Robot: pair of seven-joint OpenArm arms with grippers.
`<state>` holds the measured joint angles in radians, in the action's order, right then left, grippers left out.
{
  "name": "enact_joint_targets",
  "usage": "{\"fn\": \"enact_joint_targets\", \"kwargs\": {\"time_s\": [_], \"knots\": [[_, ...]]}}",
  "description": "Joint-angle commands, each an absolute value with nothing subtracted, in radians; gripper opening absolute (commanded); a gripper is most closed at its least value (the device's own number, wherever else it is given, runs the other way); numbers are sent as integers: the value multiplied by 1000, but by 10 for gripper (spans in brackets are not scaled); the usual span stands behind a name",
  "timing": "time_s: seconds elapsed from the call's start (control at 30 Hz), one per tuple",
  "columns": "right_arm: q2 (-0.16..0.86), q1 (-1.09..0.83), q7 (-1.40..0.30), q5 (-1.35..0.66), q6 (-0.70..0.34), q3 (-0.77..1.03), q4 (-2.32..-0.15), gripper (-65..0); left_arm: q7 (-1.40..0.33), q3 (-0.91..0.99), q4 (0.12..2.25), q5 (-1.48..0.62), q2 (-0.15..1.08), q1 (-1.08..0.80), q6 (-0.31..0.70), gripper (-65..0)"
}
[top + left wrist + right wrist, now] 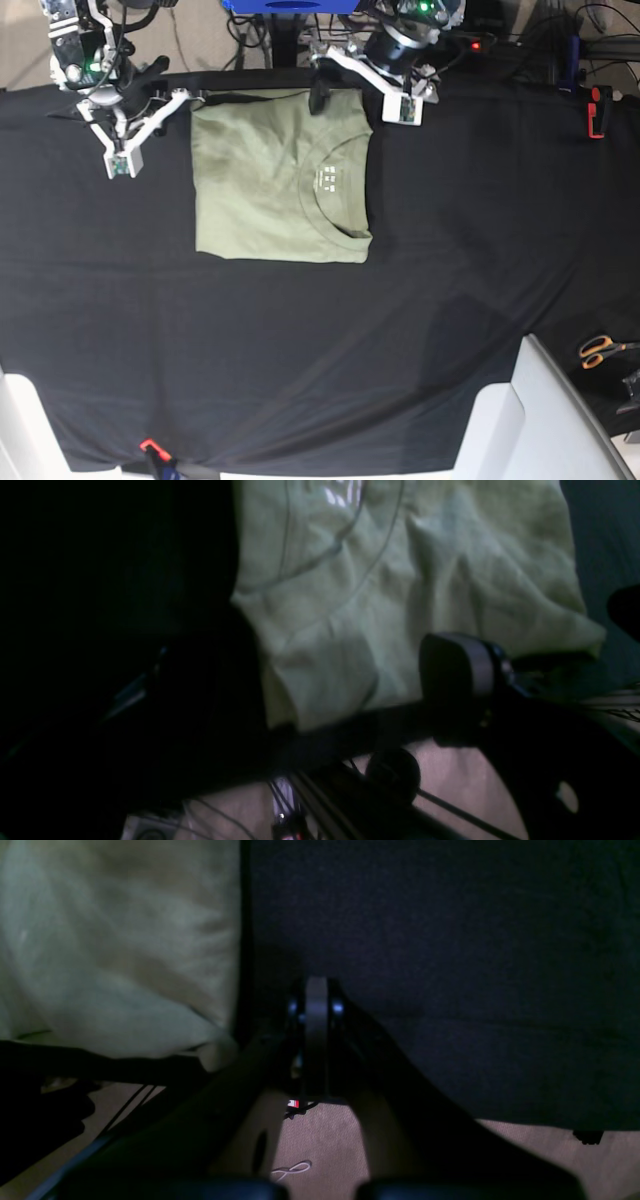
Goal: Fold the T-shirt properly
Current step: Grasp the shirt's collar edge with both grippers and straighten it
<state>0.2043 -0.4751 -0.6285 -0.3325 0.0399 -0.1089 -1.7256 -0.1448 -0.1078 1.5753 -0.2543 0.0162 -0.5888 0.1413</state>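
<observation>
Left wrist view: the left gripper (345, 690) hangs spread wide over the T-shirt (400, 595) edge, gripping nothing, apparently placed to take that edge. Right wrist view: the right gripper (316, 1005) is pressed together, empty, parked on the black cloth (450, 965) just beside the garment. Base view: the T-shirt (270, 190) lies folded into a rectangle, pale sage, collar showing, near the table's far edge.

Base view was evenly lit & sharp. Both wrist views were dim, soft, noisy; glare patch on T-shirt (345, 492).
</observation>
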Motion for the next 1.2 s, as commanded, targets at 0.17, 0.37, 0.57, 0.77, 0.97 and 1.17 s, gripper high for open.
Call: {"fn": "enact_joint_targets", "kwargs": {"time_s": [0.17, 0.37, 0.57, 0.77, 0.97, 1.17], "knots": [[211, -470, -615, -335, 35, -105, -1738, -650, -128, -111, 1581, -257, -7, -584, 150, -43], [213, -466, -615, -335, 35, -105, -1715, -650, -128, -111, 1575, -257, -7, -575, 150, -94], [213, -455, -615, -335, 35, -105, -1687, -650, -128, -111, 1573, -257, -7, -572, 150, -426], [213, -453, -615, -335, 35, -105, -1689, -650, -128, -110, 1532, -257, -7, -558, 150, -650], [213, -444, -615, -335, 35, -105, -1685, -650, -128, -97, 1575, -257, -7, -576, 145, -650], [213, -440, -615, -335, 35, -105, -1687, -650, -128, -96, 1615, -255, 1, -585, 143, -650]]}}
